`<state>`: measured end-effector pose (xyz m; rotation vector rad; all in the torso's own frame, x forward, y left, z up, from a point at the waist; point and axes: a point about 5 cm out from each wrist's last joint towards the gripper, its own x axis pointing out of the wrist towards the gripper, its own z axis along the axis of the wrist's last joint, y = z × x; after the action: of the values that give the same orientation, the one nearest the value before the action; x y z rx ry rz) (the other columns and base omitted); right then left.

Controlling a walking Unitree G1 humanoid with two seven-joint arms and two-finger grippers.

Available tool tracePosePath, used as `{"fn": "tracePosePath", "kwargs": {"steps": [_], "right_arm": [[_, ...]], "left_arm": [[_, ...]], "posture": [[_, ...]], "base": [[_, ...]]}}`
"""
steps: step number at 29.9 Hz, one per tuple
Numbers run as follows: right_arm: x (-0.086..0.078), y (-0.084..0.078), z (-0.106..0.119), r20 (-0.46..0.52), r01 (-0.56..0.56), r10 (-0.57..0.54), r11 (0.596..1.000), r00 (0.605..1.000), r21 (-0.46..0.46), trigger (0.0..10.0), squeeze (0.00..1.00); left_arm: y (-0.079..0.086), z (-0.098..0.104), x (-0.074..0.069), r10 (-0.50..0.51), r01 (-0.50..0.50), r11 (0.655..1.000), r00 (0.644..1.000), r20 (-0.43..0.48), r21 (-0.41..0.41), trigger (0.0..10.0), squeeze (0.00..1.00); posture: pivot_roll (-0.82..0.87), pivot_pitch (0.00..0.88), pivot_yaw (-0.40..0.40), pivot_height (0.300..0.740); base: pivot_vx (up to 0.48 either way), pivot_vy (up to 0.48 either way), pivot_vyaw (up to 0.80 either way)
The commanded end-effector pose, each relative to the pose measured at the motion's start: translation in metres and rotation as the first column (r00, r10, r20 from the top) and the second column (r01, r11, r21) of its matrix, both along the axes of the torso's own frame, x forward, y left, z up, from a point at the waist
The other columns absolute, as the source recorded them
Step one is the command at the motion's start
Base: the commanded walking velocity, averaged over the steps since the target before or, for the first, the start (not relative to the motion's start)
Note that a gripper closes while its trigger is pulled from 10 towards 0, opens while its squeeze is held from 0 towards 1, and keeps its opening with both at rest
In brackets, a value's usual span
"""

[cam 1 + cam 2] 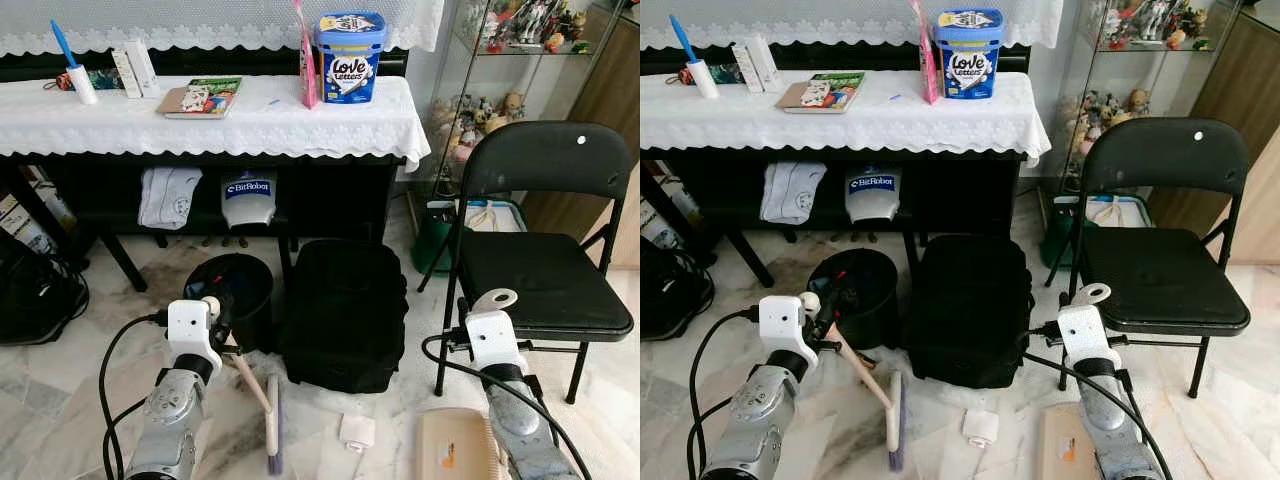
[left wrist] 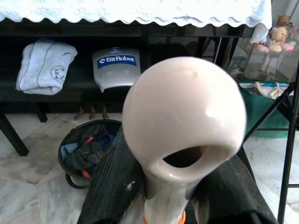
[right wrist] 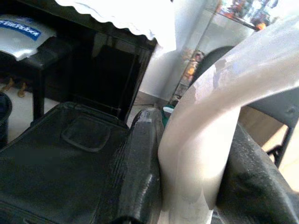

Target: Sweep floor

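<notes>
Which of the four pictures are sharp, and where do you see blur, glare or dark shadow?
Both eye views are sharp and evenly lit, though the space under the table is dark. In the left wrist view the brush handle, gripped by the left gripper, is close and soft, with a small glare spot. The right wrist view is blurred throughout: the pale dustpan handle in the right gripper looks smeared.
</notes>
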<state>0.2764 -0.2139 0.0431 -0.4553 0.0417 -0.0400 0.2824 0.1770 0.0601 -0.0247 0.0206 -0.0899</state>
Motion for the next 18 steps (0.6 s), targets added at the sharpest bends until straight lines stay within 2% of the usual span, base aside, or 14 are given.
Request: {"fn": "tracePosePath", "kwargs": {"steps": [1, 4, 5, 6, 7, 9, 18], "right_arm": [[0.006, 0.001, 0.006, 0.03, -0.032, 0.033, 0.999, 0.999, -0.032, 10.0, 0.0], [0.01, 0.002, 0.007, 0.035, -0.021, 0.02, 1.0, 0.999, 0.023, 10.0, 0.0], [0.011, 0.002, 0.007, 0.04, 0.004, -0.007, 0.997, 0.999, 0.079, 10.0, 0.0], [0.011, 0.002, 0.007, 0.04, 0.004, -0.007, 0.997, 0.999, 0.079, 10.0, 0.0], [0.013, 0.002, 0.006, 0.039, 0.054, -0.061, 0.986, 0.997, 0.158, 10.0, 0.0], [0.014, 0.001, 0.003, 0.023, 0.104, -0.112, 0.97, 0.993, 0.219, 10.0, 0.0], [0.01, 0.003, -0.013, -0.05, 0.174, -0.167, 0.943, 0.985, 0.282, 10.0, 0.0]], "left_arm": [[0.004, 0.008, 0.001, 0.013, -0.014, 1.0, 0.998, 0.055, 0.002, 10.0, 0.0], [0.004, 0.009, 0.0, 0.013, -0.013, 1.0, 0.998, 0.056, 0.002, 10.0, 0.0], [0.005, 0.009, 0.0, 0.012, -0.012, 1.0, 0.998, 0.057, 0.001, 10.0, 0.0], [0.005, 0.009, 0.0, 0.012, -0.012, 1.0, 0.998, 0.057, 0.001, 10.0, 0.0], [0.005, 0.009, 0.0, 0.011, -0.011, 1.0, 0.998, 0.058, 0.0, 10.0, 0.0], [0.004, 0.009, 0.0, 0.01, -0.01, 1.0, 0.998, 0.059, -0.001, 10.0, 0.0], [0.005, 0.011, 0.0, 0.012, -0.012, 1.0, 0.998, 0.067, -0.003, 10.0, 0.0]], "posture": [[-0.05, 0.0, 0.038, 0.74], [-0.05, 0.0, 0.038, 0.74], [-0.05, 0.0, 0.04, 0.74], [-0.05, 0.0, 0.04, 0.74], [-0.05, 0.0, 0.04, 0.74], [-0.05, 0.0, 0.04, 0.74], [-0.03, 0.0, 0.041, 0.74]], "base": [[0.0, 0.0, 0.0], [0.0, 0.0, 0.0], [0.0, 0.0, 0.0], [0.0, 0.0, 0.0], [0.0, 0.0, 0.0], [0.0, 0.0, 0.0], [0.0, 0.0, 0.0]]}}
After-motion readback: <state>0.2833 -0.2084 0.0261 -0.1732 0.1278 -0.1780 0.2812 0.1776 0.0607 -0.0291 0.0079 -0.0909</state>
